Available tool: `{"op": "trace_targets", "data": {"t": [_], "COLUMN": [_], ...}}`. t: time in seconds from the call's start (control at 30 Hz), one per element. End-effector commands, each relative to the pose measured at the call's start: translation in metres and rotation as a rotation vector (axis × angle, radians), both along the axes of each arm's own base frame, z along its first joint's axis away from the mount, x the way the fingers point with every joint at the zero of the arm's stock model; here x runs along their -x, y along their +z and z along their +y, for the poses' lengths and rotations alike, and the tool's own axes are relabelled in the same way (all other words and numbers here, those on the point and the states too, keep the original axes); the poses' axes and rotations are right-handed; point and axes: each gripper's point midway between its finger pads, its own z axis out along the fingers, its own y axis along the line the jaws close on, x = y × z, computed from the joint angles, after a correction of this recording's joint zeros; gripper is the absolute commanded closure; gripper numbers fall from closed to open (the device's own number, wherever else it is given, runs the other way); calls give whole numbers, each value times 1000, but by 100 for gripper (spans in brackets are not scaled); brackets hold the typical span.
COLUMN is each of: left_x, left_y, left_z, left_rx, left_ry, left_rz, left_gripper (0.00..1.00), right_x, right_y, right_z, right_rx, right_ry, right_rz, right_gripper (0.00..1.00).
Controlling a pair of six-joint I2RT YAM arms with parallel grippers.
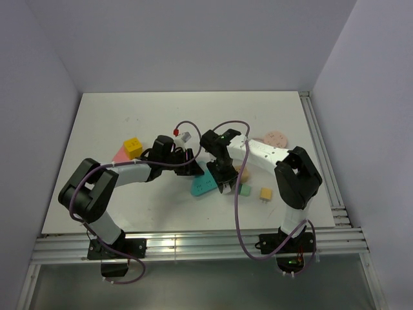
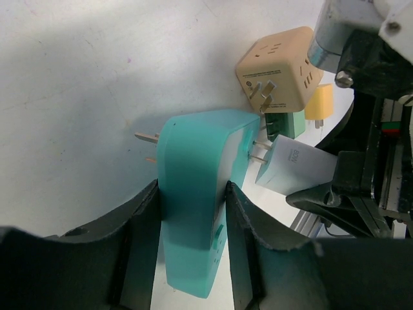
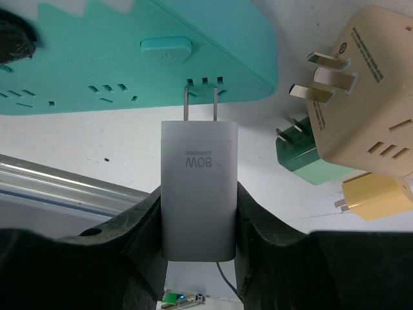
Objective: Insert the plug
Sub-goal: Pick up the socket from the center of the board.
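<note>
Our left gripper (image 2: 191,213) is clamped on the teal power strip (image 2: 193,142), and our right gripper (image 3: 198,219) is closed around the grey charger (image 3: 198,158), whose two prongs (image 3: 213,103) have their tips at an end socket's slots. We judge the insertion barely started. The next move calls for a straight push along the prongs, kept square to the slots.

Left black-and-white jointed arm (image 1: 129,173), right black-and-white jointed arm (image 1: 264,154).
White link shells between bulky black joint housings; thin purple cable (image 1: 237,216) loops along each; small green light (image 1: 222,135) at right wrist; matte black fingers (image 2: 139,226).
</note>
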Motion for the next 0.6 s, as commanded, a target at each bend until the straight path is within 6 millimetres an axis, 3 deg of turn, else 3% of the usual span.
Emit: {"op": "trace_targets", "data": {"t": [0.0, 0.4, 0.57], "left_x": [-3, -3, 2], "left_y": [5, -4, -13], "left_z": [-6, -5, -9], "left_rx": [-14, -44, -42], "left_ry": [-25, -36, -69], "left_rz": [-37, -10, 34], "left_gripper": [90, 90, 91], "right_x": [-13, -28, -32], "right_y": [18, 9, 11], "right_z": [10, -6, 0], "right_rx": [-64, 63, 42], "right_ry": [9, 20, 36], "right_rz": [-67, -107, -106], "right_gripper": [100, 100, 100]}}
